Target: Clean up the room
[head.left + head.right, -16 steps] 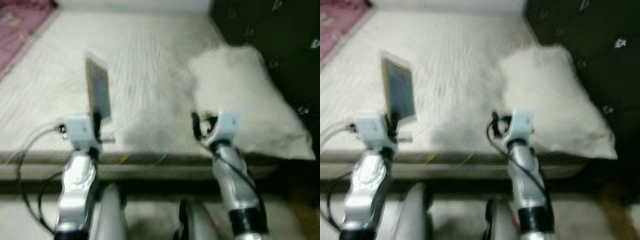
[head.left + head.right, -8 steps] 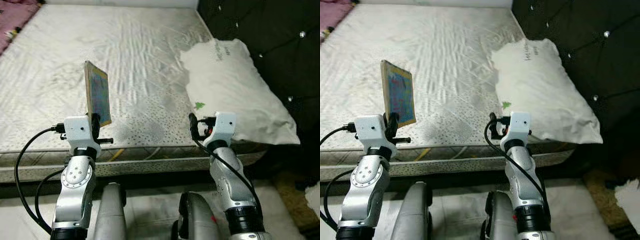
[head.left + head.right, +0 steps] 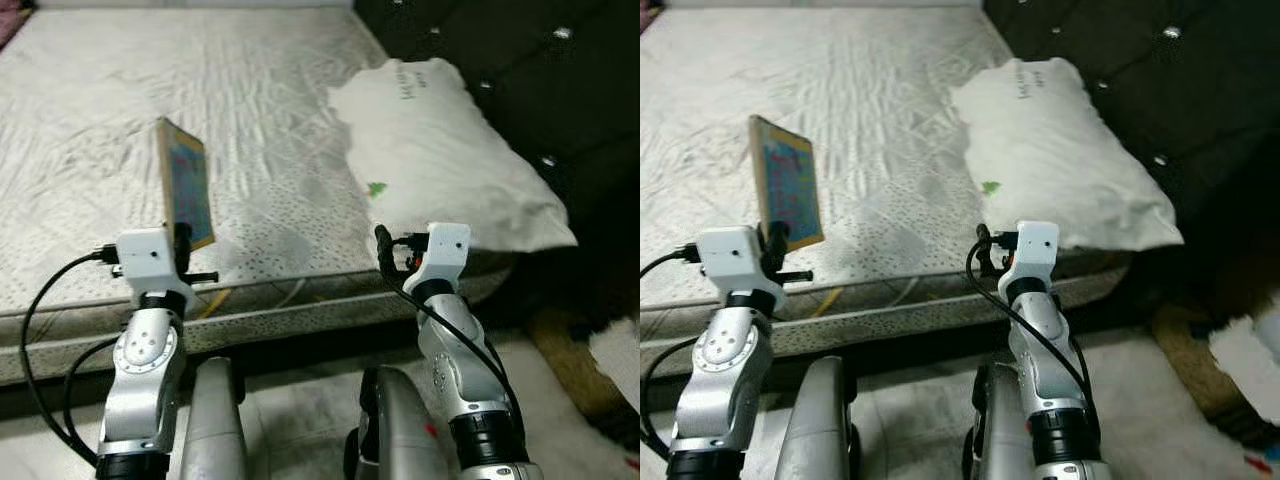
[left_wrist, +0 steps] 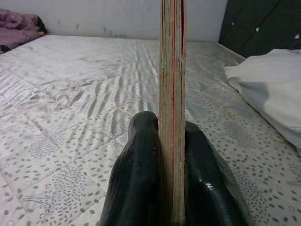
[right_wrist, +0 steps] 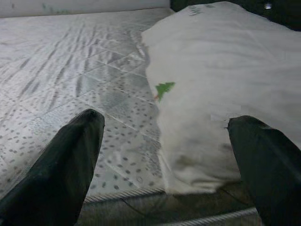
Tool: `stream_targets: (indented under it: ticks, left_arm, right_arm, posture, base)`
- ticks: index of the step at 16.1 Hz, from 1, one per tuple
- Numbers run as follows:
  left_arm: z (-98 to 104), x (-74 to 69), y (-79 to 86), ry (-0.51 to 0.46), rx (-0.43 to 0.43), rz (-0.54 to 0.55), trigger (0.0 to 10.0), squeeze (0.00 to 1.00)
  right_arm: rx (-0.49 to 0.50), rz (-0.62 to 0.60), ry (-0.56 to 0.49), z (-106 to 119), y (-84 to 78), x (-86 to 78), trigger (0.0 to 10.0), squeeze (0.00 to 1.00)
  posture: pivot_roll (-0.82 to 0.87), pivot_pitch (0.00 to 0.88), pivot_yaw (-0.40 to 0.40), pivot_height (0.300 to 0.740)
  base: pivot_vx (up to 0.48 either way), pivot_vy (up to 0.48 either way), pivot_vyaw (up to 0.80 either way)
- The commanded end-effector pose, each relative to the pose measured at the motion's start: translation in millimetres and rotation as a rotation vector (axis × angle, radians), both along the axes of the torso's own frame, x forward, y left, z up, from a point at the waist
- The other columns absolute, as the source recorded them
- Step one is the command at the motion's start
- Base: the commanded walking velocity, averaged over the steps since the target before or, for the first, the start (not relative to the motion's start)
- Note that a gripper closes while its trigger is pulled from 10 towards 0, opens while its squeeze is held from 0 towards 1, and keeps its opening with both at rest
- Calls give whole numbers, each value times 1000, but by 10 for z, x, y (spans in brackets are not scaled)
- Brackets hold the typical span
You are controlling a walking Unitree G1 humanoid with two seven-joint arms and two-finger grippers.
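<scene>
Left hand [image 4: 171,188] clamping upright book [image 3: 186,195] over mattress [image 3: 250,130]; right hand [image 5: 164,165] open by pillow [image 3: 440,150]

A glossy-covered book [image 3: 186,195] with matt paper edges, pinched by shiny black plastic fingers [image 4: 136,188], above a quilted cloth mattress [image 3: 150,110] beside a soft white fabric pillow [image 3: 440,150].

pillow [image 3: 450,160] writing too small, book [image 4: 172,94] top cut off
</scene>
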State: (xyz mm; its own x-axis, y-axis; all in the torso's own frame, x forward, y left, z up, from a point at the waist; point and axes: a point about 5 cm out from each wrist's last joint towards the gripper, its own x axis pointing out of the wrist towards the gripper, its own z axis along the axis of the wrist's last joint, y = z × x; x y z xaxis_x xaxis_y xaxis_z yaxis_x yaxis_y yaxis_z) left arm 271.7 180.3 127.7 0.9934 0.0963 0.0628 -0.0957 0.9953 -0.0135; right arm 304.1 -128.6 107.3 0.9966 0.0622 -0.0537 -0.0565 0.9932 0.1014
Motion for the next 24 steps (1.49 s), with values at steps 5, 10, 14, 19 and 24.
stream_targets:
  ticks: [5, 10, 14, 19, 24]
  left_arm:
    - [122, 27, -42, -70, -17, -40, 10000, 0]
    - [118, 33, -49, -65, -22, -44, 10000, 0]
    - [127, 42, -61, -68, -27, -51, 10000, 0]
    - [72, 51, -91, -37, -38, -27, 10000, 0]
    - [-72, 325, -300, 63, -157, -75, 10000, 0]
  right_arm:
    - [0, 1, -3, -8, -17, 9, 10000, 0]
    - [0, -2, -4, -3, -17, 16, 10000, 0]
    - [0, -7, -4, 1, -25, 23, 10000, 0]
    - [3, -12, -3, -3, -36, 17, 10000, 0]
    - [-11, -9, -19, 41, -65, -1, 10000, 0]
  posture:
    - [51, 85, -45, 565]
    - [51, 94, -45, 565]
    - [50, 101, -45, 565]
    - [45, 107, -45, 565]
    - [22, 108, -48, 510]
  base:
    - [246, 0, 0]
    - [328, 0, 0]
    - [324, 0, 0]
    - [58, 0, 0]
    - [0, 0, 0]
